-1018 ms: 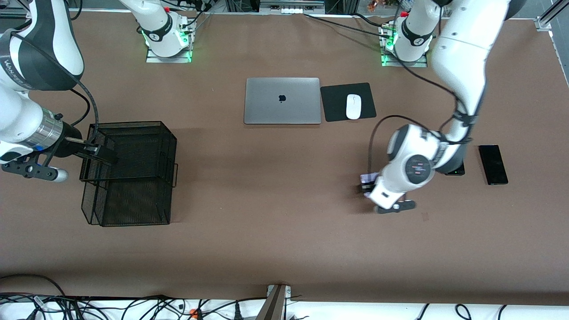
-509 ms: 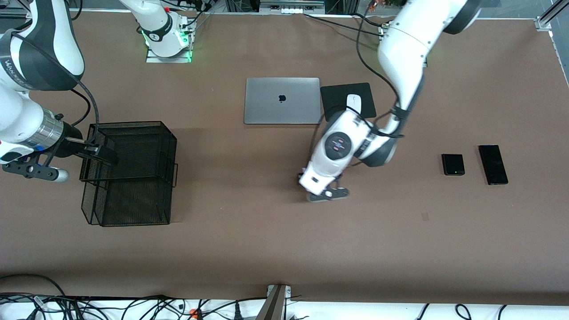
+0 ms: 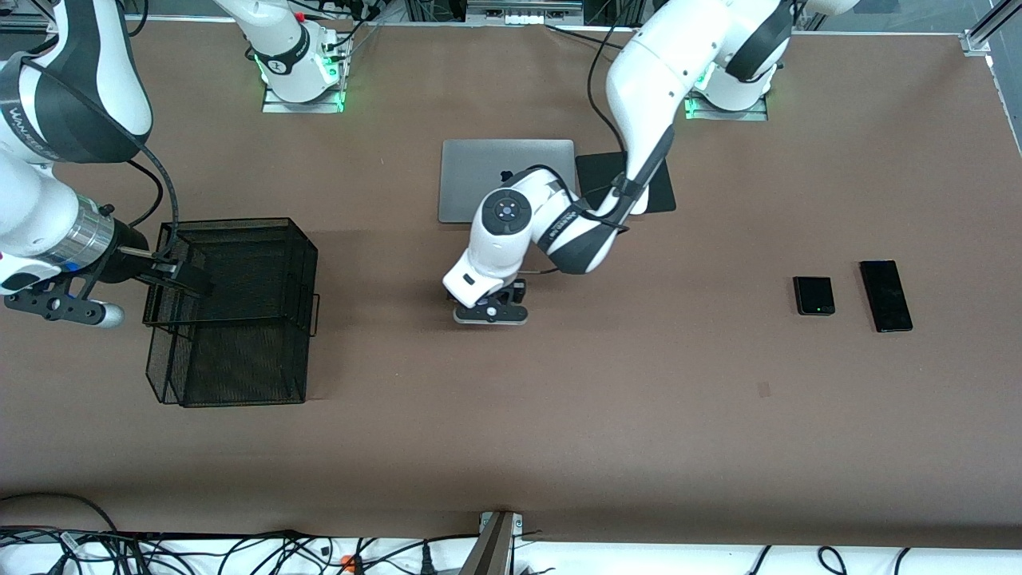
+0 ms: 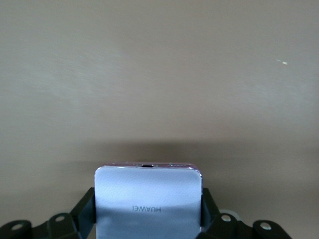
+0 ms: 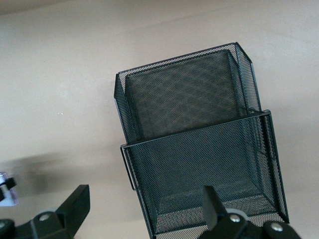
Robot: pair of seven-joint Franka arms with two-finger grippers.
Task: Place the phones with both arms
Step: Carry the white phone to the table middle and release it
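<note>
Left wrist view shows the left gripper (image 4: 148, 226) clamping the pale-lilac Huawei phone (image 4: 148, 199) above bare table (image 3: 559, 415), while the right gripper (image 5: 144, 209) hangs spread-fingered over the black mesh basket (image 5: 199, 149), at the laptop's (image 3: 479, 180) eight o'clock.

pale-lilac phone (image 4: 148, 201): small, squarish, rounded corners, brand lettering on its back, held up in the air over bare table. small squarish black phone (image 3: 814, 295): flat on the table toward the left arm's end. long slim black slab (image 3: 885, 295): flat just beside it, closer still to that end, apart and roughly parallel.
</note>
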